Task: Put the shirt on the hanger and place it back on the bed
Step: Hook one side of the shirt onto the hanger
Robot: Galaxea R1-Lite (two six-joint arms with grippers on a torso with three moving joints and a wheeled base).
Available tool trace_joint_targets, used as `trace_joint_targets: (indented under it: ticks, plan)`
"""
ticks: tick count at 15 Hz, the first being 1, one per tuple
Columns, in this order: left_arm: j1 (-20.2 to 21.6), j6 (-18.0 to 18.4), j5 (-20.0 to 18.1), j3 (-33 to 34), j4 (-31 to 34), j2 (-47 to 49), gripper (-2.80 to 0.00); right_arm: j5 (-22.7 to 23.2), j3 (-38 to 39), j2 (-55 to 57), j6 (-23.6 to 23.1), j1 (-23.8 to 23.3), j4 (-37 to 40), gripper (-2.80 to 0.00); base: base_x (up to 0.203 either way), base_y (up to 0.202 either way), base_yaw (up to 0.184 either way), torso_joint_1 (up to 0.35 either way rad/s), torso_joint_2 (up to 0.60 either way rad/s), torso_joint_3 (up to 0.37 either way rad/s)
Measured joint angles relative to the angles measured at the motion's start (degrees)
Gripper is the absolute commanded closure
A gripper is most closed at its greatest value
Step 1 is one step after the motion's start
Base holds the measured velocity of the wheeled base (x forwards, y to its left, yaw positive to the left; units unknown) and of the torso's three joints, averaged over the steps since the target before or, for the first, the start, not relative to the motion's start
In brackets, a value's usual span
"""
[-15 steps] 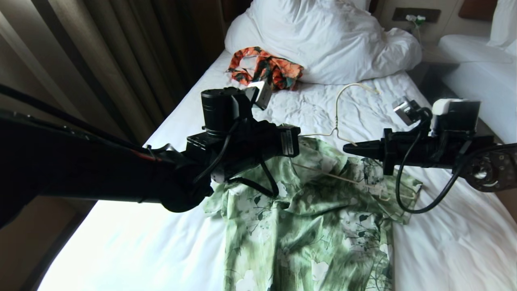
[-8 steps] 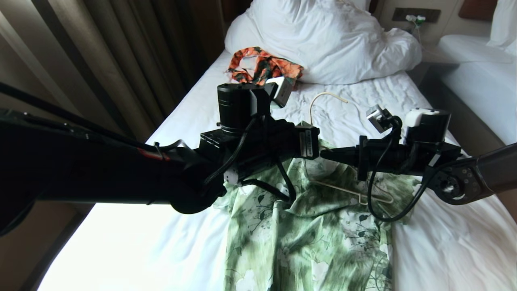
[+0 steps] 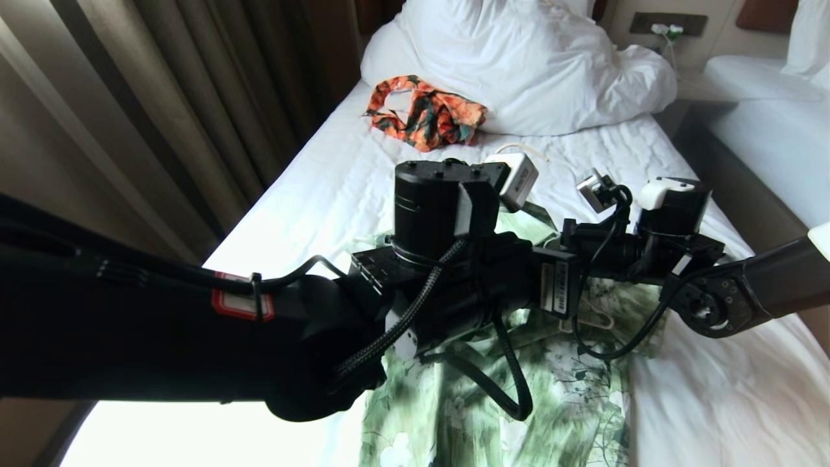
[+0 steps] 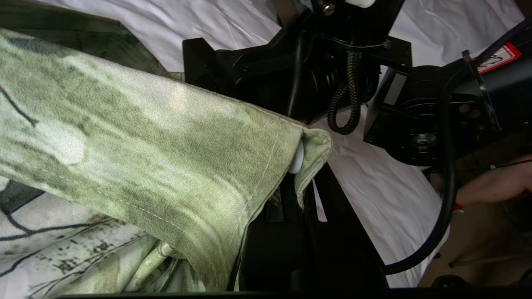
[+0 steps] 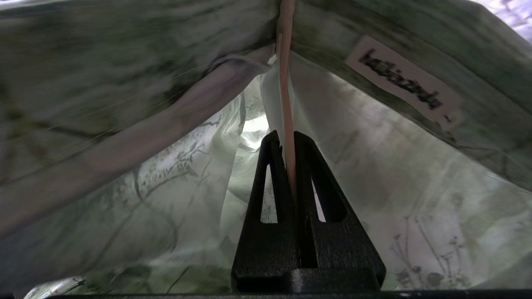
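Nearest me: shirt (image 3: 557, 395), spread on the bed (image 3: 720, 402), collar end raised. Left end effector (image 4: 297, 166) closed, pinching the shirt's hem edge by a white button. Right end effector (image 5: 286, 166) inside the shirt, clamped on the hanger (image 5: 286, 83) wire. Hanger hook tip possibly showing beyond the left wrist camera; I could not confirm. Farther: orange floral garment (image 3: 425, 120), then white duvet (image 3: 532, 65).

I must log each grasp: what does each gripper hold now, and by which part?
The right gripper is shut on the hanger, pinching its thin wire inside the shirt. The left gripper is shut on the shirt, at a hemmed edge by a white button.
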Motion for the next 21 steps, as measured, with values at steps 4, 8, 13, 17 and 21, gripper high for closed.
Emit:
trace_joint_targets:
  ticks: [4,8,13,17,21]
  plan:
    - [-0.5,0.4,0.1,-0.1,0.0,0.1,0.00,0.0,0.4,0.3,0.0,0.5,0.0,0.00,0.000,0.000,0.000,0.000,0.00,0.000]
    - [1.1,2.0,0.2,0.7,0.1,-0.3,-2.80,0.0,0.4,0.3,0.1,0.7,0.0,0.00,0.000,0.000,0.000,0.000,0.00,0.000]
    - [-1.4,0.9,4.8,4.2,7.1,-3.5,-2.80,-0.2,-0.3,0.4,0.2,0.5,-0.1,0.00,0.000,0.000,0.000,0.000,0.00,0.000]
    - [-6.0,-3.0,14.3,3.4,17.9,-7.4,-2.80,-0.6,-0.2,1.1,0.2,0.7,-4.4,0.00,0.000,0.000,0.000,0.000,0.00,0.000]
    - [-5.4,-6.5,15.1,11.5,18.9,-13.4,0.00,-1.6,0.4,0.5,2.3,2.9,-5.0,0.00,0.000,0.000,0.000,0.000,0.00,0.000]
